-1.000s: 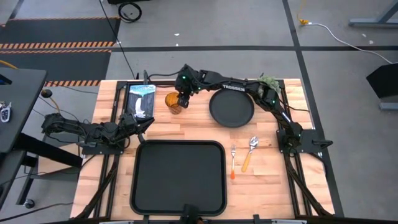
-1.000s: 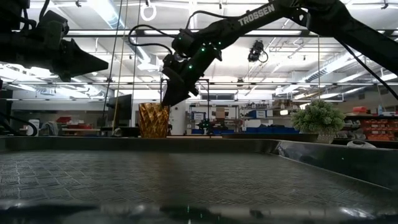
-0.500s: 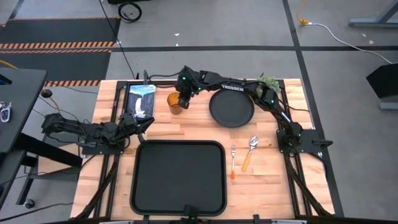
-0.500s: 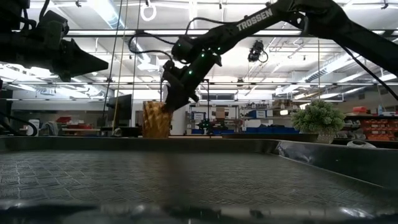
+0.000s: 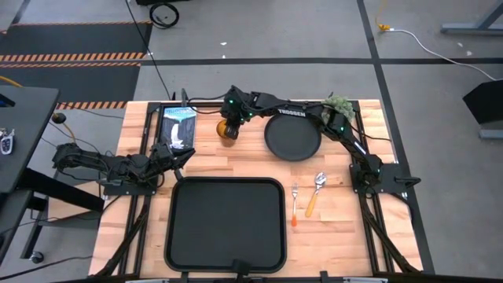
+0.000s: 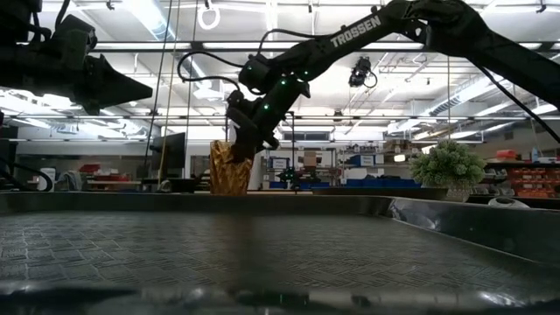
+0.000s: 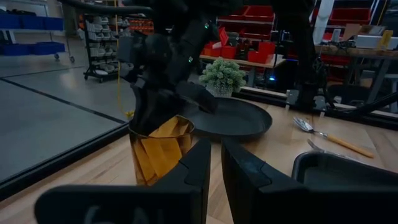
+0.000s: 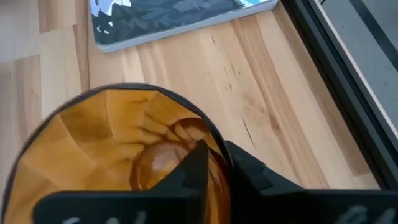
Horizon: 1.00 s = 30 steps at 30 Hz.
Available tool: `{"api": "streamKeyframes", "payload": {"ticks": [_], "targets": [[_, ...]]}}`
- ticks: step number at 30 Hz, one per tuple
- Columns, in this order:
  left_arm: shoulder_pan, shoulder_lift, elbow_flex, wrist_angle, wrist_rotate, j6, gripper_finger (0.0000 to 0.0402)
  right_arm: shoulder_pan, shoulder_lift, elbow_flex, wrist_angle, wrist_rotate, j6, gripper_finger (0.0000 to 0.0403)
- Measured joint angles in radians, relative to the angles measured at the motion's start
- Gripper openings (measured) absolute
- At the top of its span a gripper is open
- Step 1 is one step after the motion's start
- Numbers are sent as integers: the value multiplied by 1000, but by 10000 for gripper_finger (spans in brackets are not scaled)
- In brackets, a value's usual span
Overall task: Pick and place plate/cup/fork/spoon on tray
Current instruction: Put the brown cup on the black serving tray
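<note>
Beyond the tray's [image 5: 226, 226] far rim, on the bare wood, the right gripper [image 5: 229, 127] has its fingers pinched on the wall of the cup [image 5: 226, 130], one finger inside the mouth and one outside, as the right wrist view shows. The step in hand looks like the pickup of the cup, and it would go best with a straight lift until the base clears the tabletop, keeping the tumbler upright because a one-wall pinch can let it swing or slip. From there it should travel toward the tray and clear the raised rim before descending onto the ribbed floor, with release only once the base sits flat. Placing it to one side would leave room for the plate [image 5: 292, 138], which lies beyond the tray's far right corner, and for the fork [image 5: 294, 203] and spoon [image 5: 316, 192], just beside the tray's right edge. The cup is a small translucent amber tumbler with faceted walls, standing upright. The left gripper [image 5: 185, 157] waits near the tray's far left corner, its fingers nearly together and holding nothing.
</note>
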Motion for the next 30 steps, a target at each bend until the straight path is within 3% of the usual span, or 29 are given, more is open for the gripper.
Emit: {"api": "streamKeyframes", "payload": {"ticks": [10,19,26,30], "targets": [[0,0,0,0,0,0,48,1,-2,11,-17,-1,-16,21],[0,0,0,0,0,0,48,31,-3,174,-314,-2,-80,19],[0,0,0,0,0,0,48,123,-3,271,-516,-117,-90,19],[0,0,0,0,0,0,48,200,-32,266,-599,-69,-67,18]]}}
